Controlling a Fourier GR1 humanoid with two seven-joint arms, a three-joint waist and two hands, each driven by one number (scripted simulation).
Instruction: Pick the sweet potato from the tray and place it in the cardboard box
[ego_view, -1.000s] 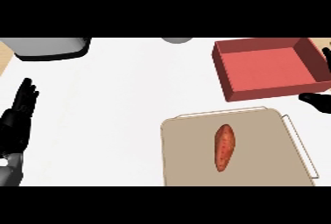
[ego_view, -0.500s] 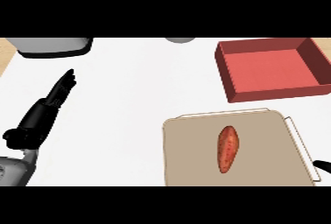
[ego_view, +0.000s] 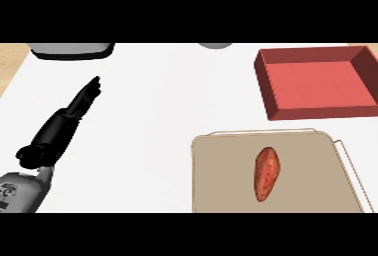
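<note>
Changing: right hand has gone out of sight; a second ago it showed beside the box, half a second ago only at the tray's near right corner.
Left hand (ego_view: 70, 117): swung from upright at the bench's left edge to a slant, fingers straight and together, holding nothing, well left of the tray.
Sweet potato (ego_view: 266, 173): unmoved, lying lengthwise at the middle of the tray (ego_view: 221, 195).
Cardboard box (ego_view: 269, 92): just beyond the tray's far edge, red inside, nothing in it.
Meaning: no grasp begun; likely the right hand is repositioning for the pick.
Bench (ego_view: 162, 100): white, grey items at far edge.
</note>
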